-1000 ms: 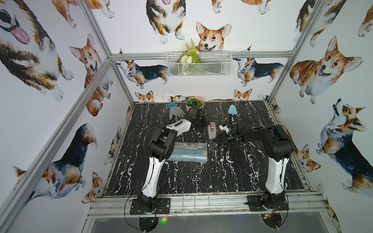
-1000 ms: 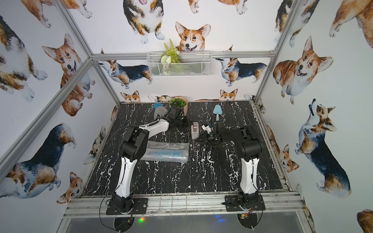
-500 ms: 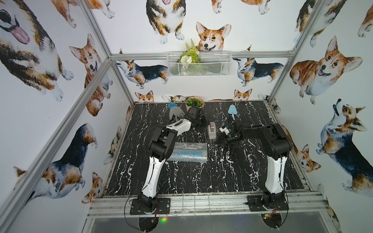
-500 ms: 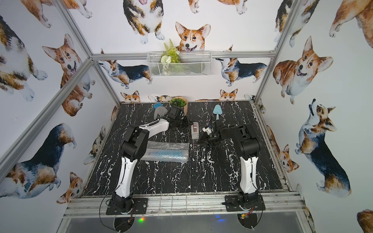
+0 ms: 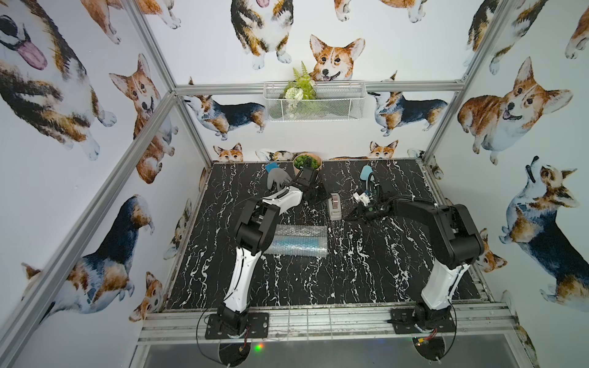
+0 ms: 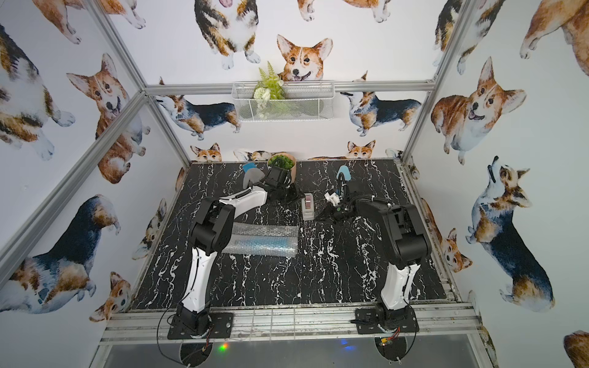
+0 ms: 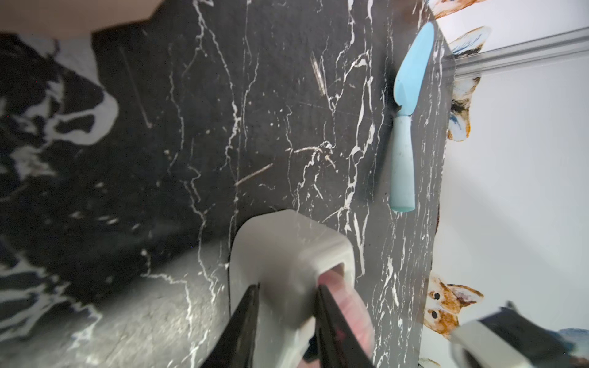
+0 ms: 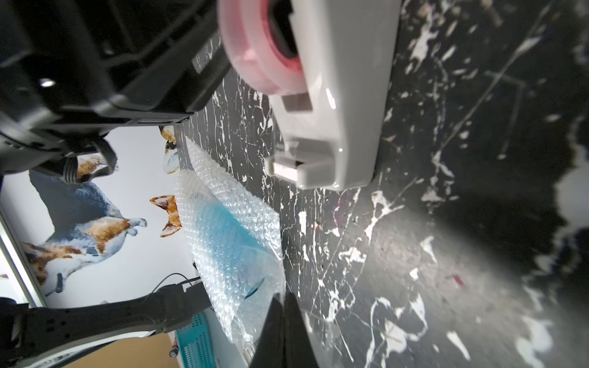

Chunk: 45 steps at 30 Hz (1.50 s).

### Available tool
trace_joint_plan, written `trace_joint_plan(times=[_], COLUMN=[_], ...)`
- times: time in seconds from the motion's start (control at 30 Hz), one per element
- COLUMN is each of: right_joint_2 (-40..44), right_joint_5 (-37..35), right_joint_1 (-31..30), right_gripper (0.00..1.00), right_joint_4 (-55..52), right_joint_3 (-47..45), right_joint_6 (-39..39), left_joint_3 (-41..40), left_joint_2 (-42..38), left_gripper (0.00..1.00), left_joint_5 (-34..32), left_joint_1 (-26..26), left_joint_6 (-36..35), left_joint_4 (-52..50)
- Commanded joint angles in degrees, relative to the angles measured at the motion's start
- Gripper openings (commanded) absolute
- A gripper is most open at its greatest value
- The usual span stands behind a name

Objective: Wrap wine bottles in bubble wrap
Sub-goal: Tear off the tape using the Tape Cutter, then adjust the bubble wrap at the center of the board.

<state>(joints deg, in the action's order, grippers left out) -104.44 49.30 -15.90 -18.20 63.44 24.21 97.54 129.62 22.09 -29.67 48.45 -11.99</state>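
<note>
Our right jaws, pressed shut, have drawn back from the tape dispenser (image 5: 334,206). Our left jaws straddle it; we cannot tell if they clamp. The wine bottle (image 5: 298,244) lies on the table (image 5: 350,274), rolled in bubble wrap (image 5: 301,230), likely ready for taping.

I run two matching arms, the left arm (image 5: 243,274) and the right arm (image 5: 444,280). Each has a glossy white lower link, bulky black joint housings (image 5: 255,234) and a black, screwed base plate (image 5: 255,321). Thin black cables (image 5: 199,331) loop beneath. The fingers (image 7: 242,321) are black, tapered blades.
</note>
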Motion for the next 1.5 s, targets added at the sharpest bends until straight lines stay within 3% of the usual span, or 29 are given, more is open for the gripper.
trace_joint_plan(times=[0.0,0.17,0.33,0.5,0.73,0.93,1.17,1.47], right_joint_2=[3.59,7.43,10.1,11.1,13.73,17.06,21.77,22.17], right_joint_5=[-1.2,-2.51,-2.64,-2.19,-5.0,-6.82,-7.57,-6.77], right_joint_1=[-0.31,-2.13,-4.52,-7.41,-9.11,-11.32,-12.44,-12.84], right_gripper=[0.0,0.0,0.0,0.0,0.0,0.0,0.0,0.0], right_joint_4=[-9.04,-14.56,-15.51,-17.94,-16.93,-16.76,-14.21,-14.96], right_joint_3=[2.19,5.48,6.07,7.95,9.02,7.99,3.75,2.79], right_joint_6=[-9.39,-15.42,-19.3,-24.18,-26.51,-30.46,-32.0,-31.85], left_joint_3=[2.05,4.14,5.89,9.59,13.88,7.29,6.18,11.7], left_joint_2=[-1.63,-4.4,-7.07,-12.1,-17.21,-19.54,-14.72,-4.93], left_gripper=[0.36,0.42,0.61,0.68,0.69,0.72,0.79,0.79], left_joint_5=[-1.14,-2.12,-0.94,5.4,3.57,5.78,2.92,10.6], left_joint_1=[0.2,0.56,1.75,4.08,6.1,6.2,8.04,10.05], left_joint_6=[-2.92,-6.07,-13.87,-33.94,-64.19,-88.43,-95.3,-92.59], left_joint_4=[-7.18,-10.83,-15.9,-29.15,-55.9,-62.02,-61.7,-66.32])
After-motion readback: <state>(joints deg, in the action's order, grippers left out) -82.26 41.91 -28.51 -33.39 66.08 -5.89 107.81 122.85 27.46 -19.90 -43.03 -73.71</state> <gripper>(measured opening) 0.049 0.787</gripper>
